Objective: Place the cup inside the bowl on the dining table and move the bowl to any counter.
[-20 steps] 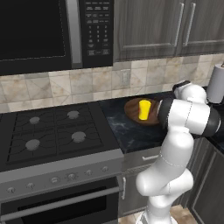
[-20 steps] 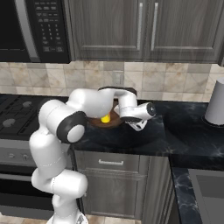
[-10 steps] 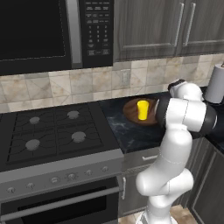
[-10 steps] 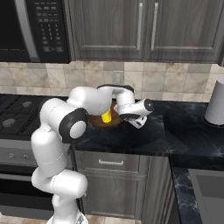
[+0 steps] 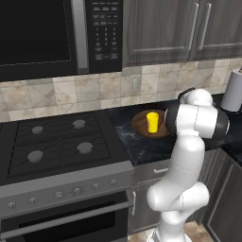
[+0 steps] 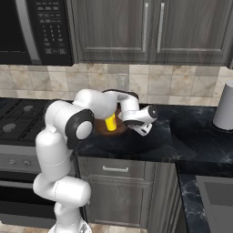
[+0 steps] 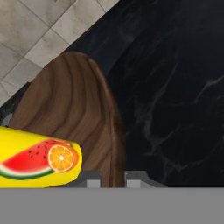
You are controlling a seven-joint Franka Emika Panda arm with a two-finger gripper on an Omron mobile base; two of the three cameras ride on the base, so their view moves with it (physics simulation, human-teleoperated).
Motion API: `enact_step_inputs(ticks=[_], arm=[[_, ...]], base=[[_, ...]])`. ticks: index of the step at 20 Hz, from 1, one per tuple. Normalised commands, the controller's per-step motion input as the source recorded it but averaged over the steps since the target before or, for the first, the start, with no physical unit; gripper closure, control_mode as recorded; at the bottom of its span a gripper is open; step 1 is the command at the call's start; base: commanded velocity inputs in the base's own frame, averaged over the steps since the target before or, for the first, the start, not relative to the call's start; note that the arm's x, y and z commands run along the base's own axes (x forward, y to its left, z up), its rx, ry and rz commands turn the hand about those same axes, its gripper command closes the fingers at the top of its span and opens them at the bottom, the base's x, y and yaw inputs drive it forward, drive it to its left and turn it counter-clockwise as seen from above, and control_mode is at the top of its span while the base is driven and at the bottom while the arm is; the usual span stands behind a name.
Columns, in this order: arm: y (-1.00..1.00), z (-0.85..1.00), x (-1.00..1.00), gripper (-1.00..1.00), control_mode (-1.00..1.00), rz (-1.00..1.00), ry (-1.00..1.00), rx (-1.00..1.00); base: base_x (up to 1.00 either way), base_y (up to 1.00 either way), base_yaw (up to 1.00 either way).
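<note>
In the left base view the bowl point(image 5: 150, 124), with the cup point(image 5: 152, 122) standing upright in it, sits a little lower on the counter point(image 5: 142, 146) than half a second ago, right of the stove, so the carry looks nearly finished. In the right base view the gripper point(image 6: 129, 125) has sunk with it at the bowl's right edge. In the hand view the narrowed jaws pinch the grained brown rim, and the yellow cup shows a watermelon-and-orange print.

The black counter point(image 5: 142, 142) bears the wooden bowl point(image 5: 142, 124) just right of the stove point(image 5: 56, 146); a paper towel roll stands farther right
</note>
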Motion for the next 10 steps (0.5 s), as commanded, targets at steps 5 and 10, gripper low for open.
enact_step_inputs(ticks=[5,10], arm=[[0.0,-0.26,0.0,1.0,-1.0,0.0,0.0,0.0],[0.0,-0.14,0.01,1.0,-1.0,0.0,0.0,0.0]], base=[[0.0,0.0,0.0],[0.0,0.0,0.0]])
